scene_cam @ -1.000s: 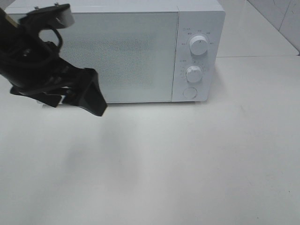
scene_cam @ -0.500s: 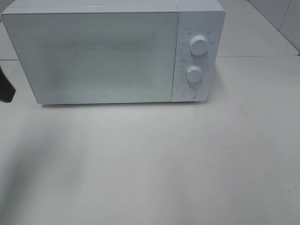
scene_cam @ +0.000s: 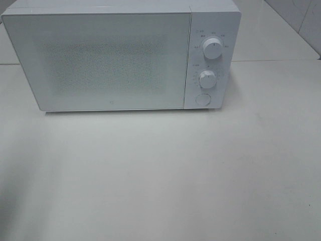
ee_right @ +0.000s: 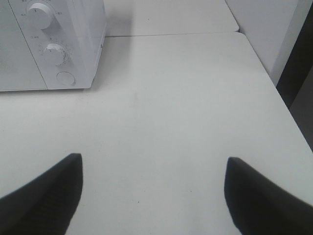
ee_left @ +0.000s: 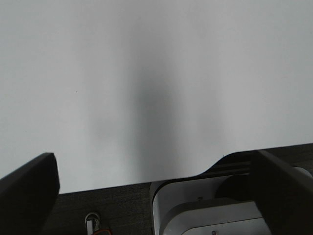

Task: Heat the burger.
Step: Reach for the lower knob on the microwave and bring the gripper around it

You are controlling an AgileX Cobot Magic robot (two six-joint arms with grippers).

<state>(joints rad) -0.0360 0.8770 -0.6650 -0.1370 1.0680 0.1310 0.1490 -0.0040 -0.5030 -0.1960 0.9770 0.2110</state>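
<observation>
The burger is out of view in every frame. A white microwave (scene_cam: 115, 60) stands at the back of the table with its frosted door (scene_cam: 100, 60) shut; two dials (scene_cam: 212, 49) and a round button (scene_cam: 202, 99) sit on its right panel. The microwave's panel (ee_right: 54, 44) also shows in the right wrist view. My left gripper (ee_left: 154, 191) is open over bare white tabletop near its edge, with nothing between its fingers (ee_left: 29, 188). Open and empty as well, my right gripper (ee_right: 154, 196) hangs over the table to the right of the microwave. Neither arm shows in the exterior high view.
The white table (scene_cam: 165, 175) spreads in front of the microwave. In the left wrist view a white rounded base (ee_left: 215, 210) and dark flooring lie beyond the table edge. The table's right edge (ee_right: 283, 112) and a white wall show in the right wrist view.
The left arm, which stood in front of the microwave door a second ago, has drawn back to the left and out of the exterior high view. The microwave has not moved.
</observation>
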